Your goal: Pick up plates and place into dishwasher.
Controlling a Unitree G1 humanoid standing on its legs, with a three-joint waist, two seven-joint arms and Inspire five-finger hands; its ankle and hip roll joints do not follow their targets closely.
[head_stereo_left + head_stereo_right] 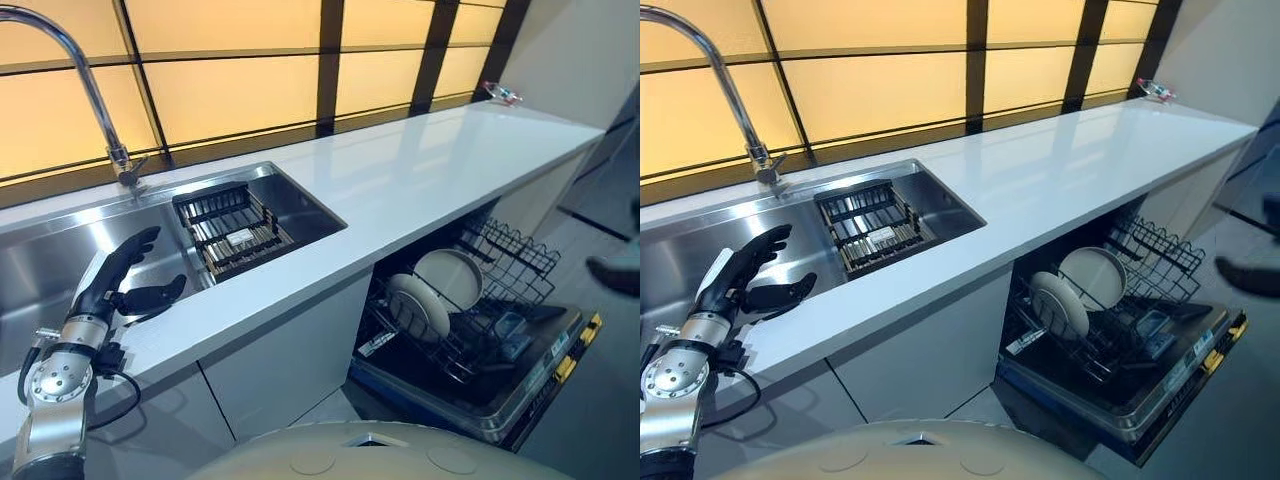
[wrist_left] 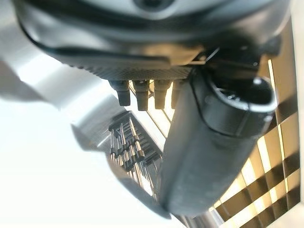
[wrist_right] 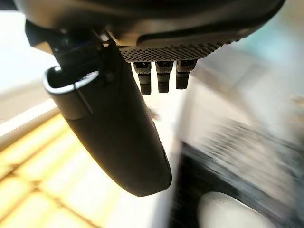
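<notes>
A long white countertop (image 1: 430, 170) ran from the near left to the far right below a wall of amber glass panels (image 1: 230, 60) set in dark frames. Sunk into its left part was a steel sink (image 1: 60, 260) with a tall curved faucet (image 1: 95, 95) rising at its back edge, and a dark drying rack (image 1: 232, 228) sat inside the sink at its right end. Under the right part of the counter the dishwasher (image 1: 500, 400) stood open, its wire rack (image 1: 490, 290) pulled out over the lowered door. Two white plates (image 1: 432, 290) stood on edge in that rack, one just in front of the other and close together; a pale rounded shape, probably one of them, showed blurred in the right wrist view. The left hand (image 1: 118, 285) hovered over the near edge of the sink at the counter's left end, fingers spread and relaxed, thumb held out to the side, grasping nothing. The right hand (image 3: 118, 123) appeared in its own wrist view with its thumb straight and its fingers extended, released and empty. A small red and white object (image 1: 500, 95) lay at the far right end of the counter, too small to identify.
</notes>
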